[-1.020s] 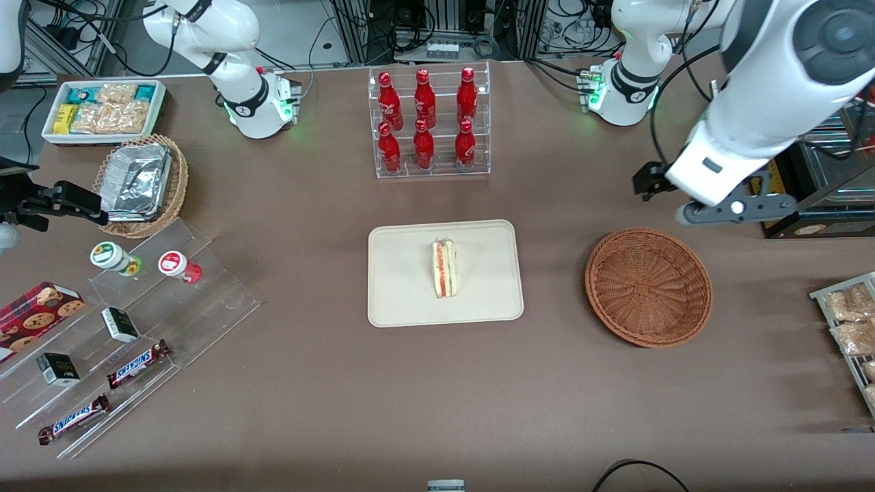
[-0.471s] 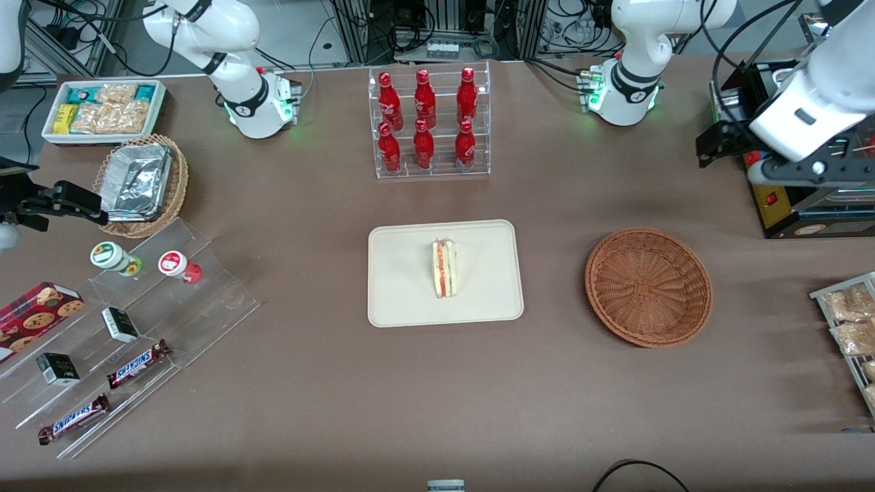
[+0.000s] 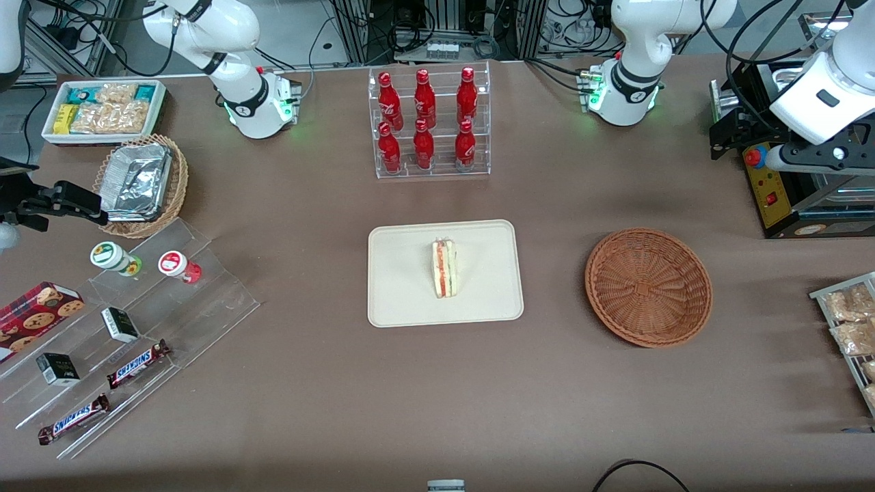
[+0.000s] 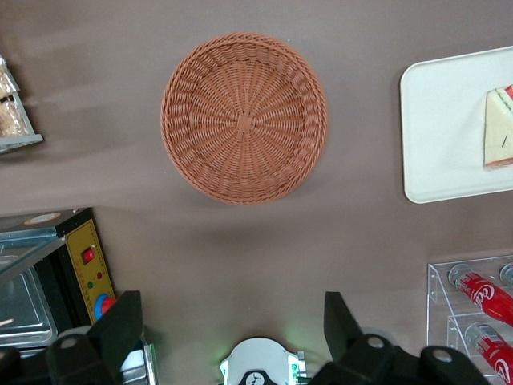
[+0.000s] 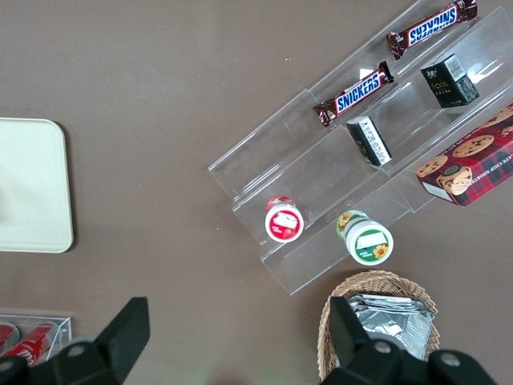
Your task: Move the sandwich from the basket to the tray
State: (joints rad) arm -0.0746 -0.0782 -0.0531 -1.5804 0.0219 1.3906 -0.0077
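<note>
The sandwich (image 3: 445,268) lies on its side near the middle of the cream tray (image 3: 403,301), its red and green filling stripe showing; part of it appears in the left wrist view (image 4: 498,128) on the tray (image 4: 437,120). The reddish-brown wicker basket (image 3: 648,287) (image 4: 244,117) sits beside the tray, toward the working arm's end, with nothing in it. My left gripper (image 3: 810,157) (image 4: 231,321) hangs high over the table's edge at the working arm's end, farther from the front camera than the basket. It is open, and its black fingers (image 4: 120,325) are spread wide with nothing between them.
A clear rack of red bottles (image 3: 428,123) stands farther from the camera than the tray. A black control box with a red button (image 3: 772,191) is below my gripper. A rack of snack packets (image 3: 847,321), an acrylic shelf with candy bars (image 3: 123,335) and a tan basket of foil trays (image 3: 140,184) line the table's ends.
My left gripper has swung away from above the basket's edge, outward to the working arm's end of the table and farther from the camera. The sandwich, tray and basket have not moved.
</note>
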